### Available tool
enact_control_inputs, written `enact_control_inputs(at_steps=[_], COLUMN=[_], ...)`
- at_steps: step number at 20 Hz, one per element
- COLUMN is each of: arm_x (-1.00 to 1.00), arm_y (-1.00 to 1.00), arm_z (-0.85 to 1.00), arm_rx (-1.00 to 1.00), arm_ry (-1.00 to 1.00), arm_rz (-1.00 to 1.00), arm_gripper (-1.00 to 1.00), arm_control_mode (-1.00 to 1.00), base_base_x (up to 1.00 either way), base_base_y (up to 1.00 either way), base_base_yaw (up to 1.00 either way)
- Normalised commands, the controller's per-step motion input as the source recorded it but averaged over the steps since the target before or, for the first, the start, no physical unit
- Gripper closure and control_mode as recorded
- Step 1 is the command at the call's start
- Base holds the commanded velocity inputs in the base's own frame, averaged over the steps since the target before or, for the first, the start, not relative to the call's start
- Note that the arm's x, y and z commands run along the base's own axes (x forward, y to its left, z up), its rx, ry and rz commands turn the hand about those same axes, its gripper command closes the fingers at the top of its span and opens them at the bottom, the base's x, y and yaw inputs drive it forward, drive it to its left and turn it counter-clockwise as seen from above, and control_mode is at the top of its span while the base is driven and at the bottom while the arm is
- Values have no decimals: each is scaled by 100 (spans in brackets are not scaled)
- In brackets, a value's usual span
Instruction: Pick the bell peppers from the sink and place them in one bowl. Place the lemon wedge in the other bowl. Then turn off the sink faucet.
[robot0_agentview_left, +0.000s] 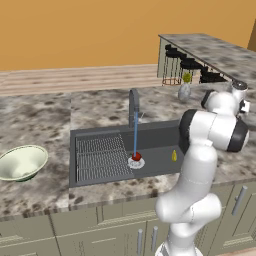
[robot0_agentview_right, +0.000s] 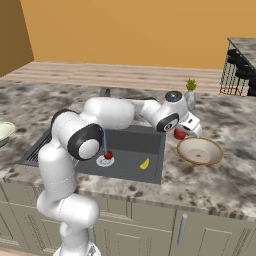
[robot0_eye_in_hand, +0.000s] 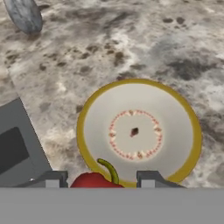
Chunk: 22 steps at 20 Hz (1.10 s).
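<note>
My gripper (robot0_agentview_right: 183, 133) is shut on one red bell pepper (robot0_agentview_right: 179, 134) just above the counter, at the near-left rim of the shallow tan bowl (robot0_agentview_right: 200, 150). In the hand view the pepper (robot0_eye_in_hand: 89, 181) with its green stem sits between my fingertips (robot0_eye_in_hand: 148, 179), and the tan bowl (robot0_eye_in_hand: 138, 133) lies right ahead. A second bell pepper (robot0_agentview_left: 136, 157) rests on the drain of the sink (robot0_agentview_left: 160, 135), under the water running from the faucet (robot0_agentview_left: 133, 102). The lemon wedge (robot0_agentview_left: 174, 156) lies at the sink's right end. The pale green bowl (robot0_agentview_left: 22, 162) stands far left.
A small grey vase with a plant (robot0_agentview_right: 190, 97) stands on the counter behind the tan bowl. A ridged wire rack (robot0_agentview_left: 100, 155) fills the sink's left half. My own arm arches over the sink's right side. Dark bar stools (robot0_agentview_left: 187, 67) stand beyond the counter.
</note>
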Motion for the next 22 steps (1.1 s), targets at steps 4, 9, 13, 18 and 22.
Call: enact_control_inputs(at_steps=[4, 9, 13, 18, 22], arm_x=[0, 0, 12, 19, 13], arm_y=[-13, -54, -70, -46, -1], arm_z=[-41, -18, -6, -12, -24], arm_rx=[0, 1, 1, 0, 0], arm_ry=[-8, -3, 0, 0, 0], arm_rz=[0, -1, -2, -1, -2], arm_gripper=[100, 100, -100, -100, -100], arm_control_mode=[-100, -100, -100, -100, -100], base_base_x=[0, 0, 0, 0, 0], base_base_y=[0, 0, 0, 0, 0], base_base_yaw=[0, 0, 0, 0, 0])
